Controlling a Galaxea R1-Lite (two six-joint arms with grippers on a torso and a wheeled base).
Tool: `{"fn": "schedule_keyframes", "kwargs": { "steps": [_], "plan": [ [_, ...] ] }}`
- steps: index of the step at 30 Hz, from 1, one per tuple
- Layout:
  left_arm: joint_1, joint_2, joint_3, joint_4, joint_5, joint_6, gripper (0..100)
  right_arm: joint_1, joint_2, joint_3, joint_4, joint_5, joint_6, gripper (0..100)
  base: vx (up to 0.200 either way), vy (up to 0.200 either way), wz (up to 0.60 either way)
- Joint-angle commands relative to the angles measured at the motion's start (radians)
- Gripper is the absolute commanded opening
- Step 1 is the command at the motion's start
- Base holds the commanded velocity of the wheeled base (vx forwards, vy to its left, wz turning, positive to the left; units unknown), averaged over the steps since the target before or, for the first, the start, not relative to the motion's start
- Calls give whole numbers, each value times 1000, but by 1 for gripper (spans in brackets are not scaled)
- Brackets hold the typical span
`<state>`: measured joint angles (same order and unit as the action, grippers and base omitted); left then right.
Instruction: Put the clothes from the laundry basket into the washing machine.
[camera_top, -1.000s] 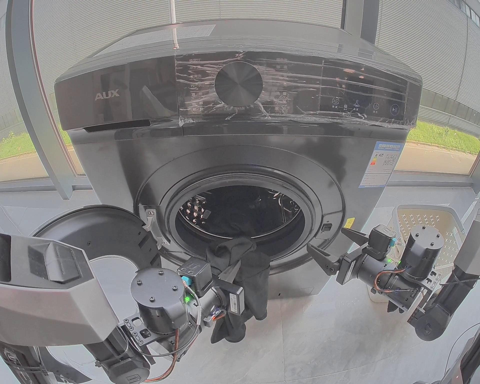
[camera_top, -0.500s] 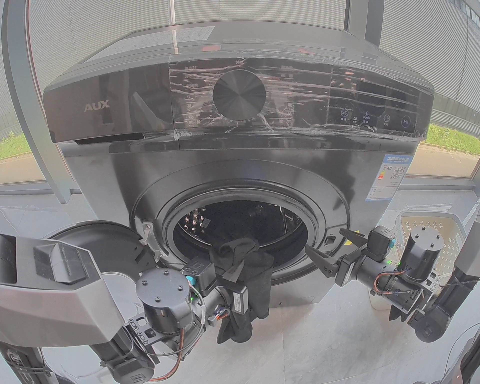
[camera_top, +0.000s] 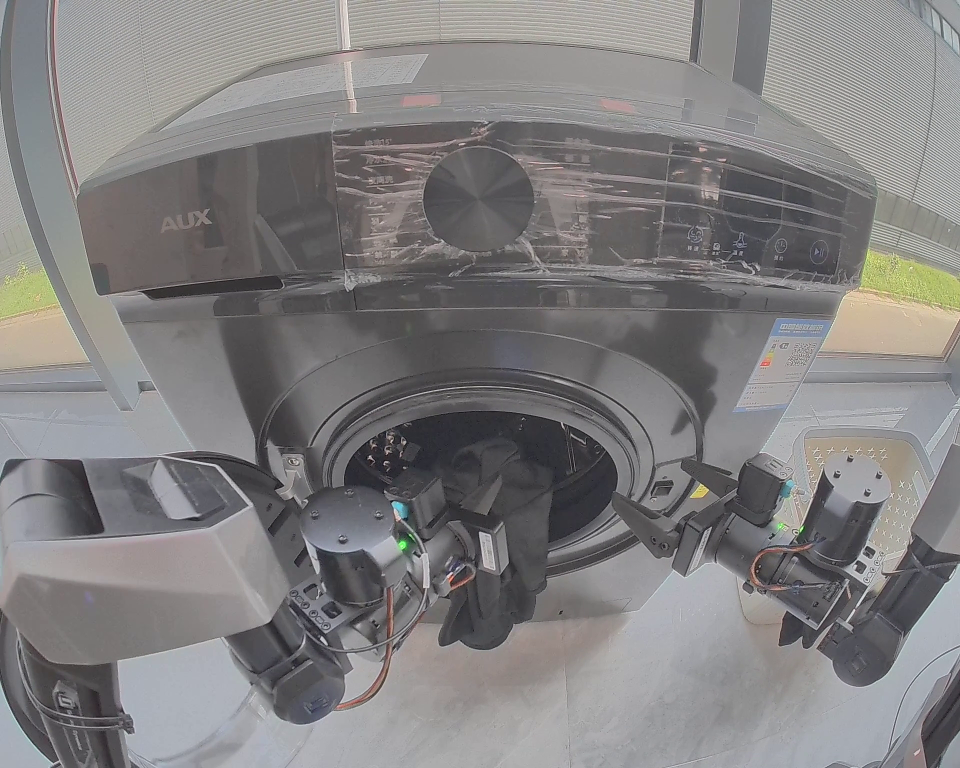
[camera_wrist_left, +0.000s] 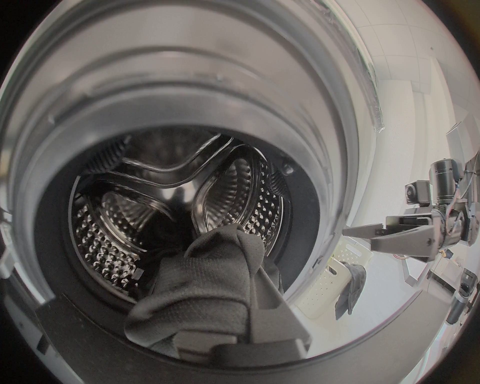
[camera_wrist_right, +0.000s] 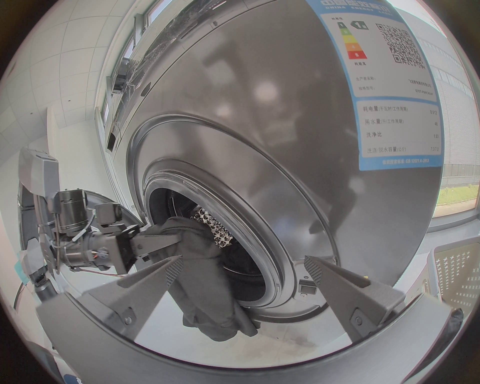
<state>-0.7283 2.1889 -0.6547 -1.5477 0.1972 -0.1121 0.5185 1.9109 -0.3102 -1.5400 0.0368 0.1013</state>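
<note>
The grey washing machine (camera_top: 480, 300) stands in front of me with its round drum opening (camera_top: 590, 480) uncovered. My left gripper (camera_top: 497, 530) is shut on a dark garment (camera_top: 520, 540) held at the lower lip of the opening. The garment's top lies at the drum mouth and the rest hangs down the front. In the left wrist view the dark garment (camera_wrist_left: 210, 280) bunches before the studded steel drum (camera_wrist_left: 175, 200). My right gripper (camera_top: 670, 500) stands open and empty, just right of the opening. The white laundry basket (camera_top: 870, 450) sits on the floor behind it.
The machine's door (camera_top: 245, 468) is swung open on the left, mostly behind my left arm. In the left wrist view another dark cloth (camera_wrist_left: 352, 287) hangs over the rim of the laundry basket (camera_wrist_left: 325, 290). Pale tiled floor (camera_top: 640, 680) lies before the machine.
The head view has shifted closer to the machine. My left arm has carried the dark garment forward, toward the drum. The right gripper has stayed open in place.
</note>
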Motion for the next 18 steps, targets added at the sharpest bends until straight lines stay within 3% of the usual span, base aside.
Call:
{"fn": "schedule_keyframes", "kwargs": {
  "steps": [1, 10, 18],
  "plan": [
    [46, 158, -178, 0, -70, -9, 0, -2, -10, 3, 0, 2, 0, 100, 0, 0, 0],
    [46, 356, -408, 37, -55, -38, 0, 0, -9, 5, 1, 2, 2, 100, 0, 0, 0],
    [61, 446, -692, 215, -25, -43, 0, 0, -6, 3, 1, 2, 0, 100, 0, 0, 0]
  ]
}}
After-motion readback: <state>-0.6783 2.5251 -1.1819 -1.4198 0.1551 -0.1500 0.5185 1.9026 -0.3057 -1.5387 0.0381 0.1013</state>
